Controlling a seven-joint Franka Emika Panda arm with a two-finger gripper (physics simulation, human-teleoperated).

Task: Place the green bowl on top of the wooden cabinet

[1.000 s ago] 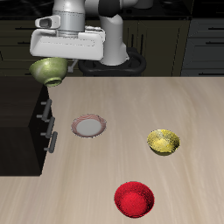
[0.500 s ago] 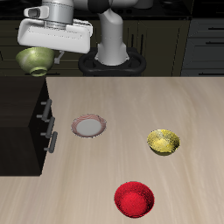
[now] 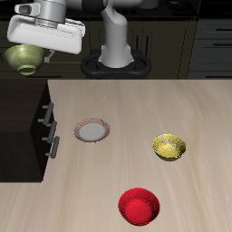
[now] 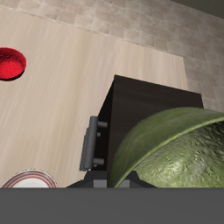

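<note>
Gripper (image 3: 30, 56): fingers clamping green bowl (image 3: 24, 59), suspending it tilted above cabinet (image 3: 23, 113) top, clearing the edge for set-down. Plate (image 3: 92, 130), yellow bowl (image 3: 169, 146), red bowl (image 3: 140, 205) lying apart on table (image 3: 181, 109).

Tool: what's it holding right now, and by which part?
The green bowl, gripped at its rim by the tool, tilted in the air over the cabinet.
</note>
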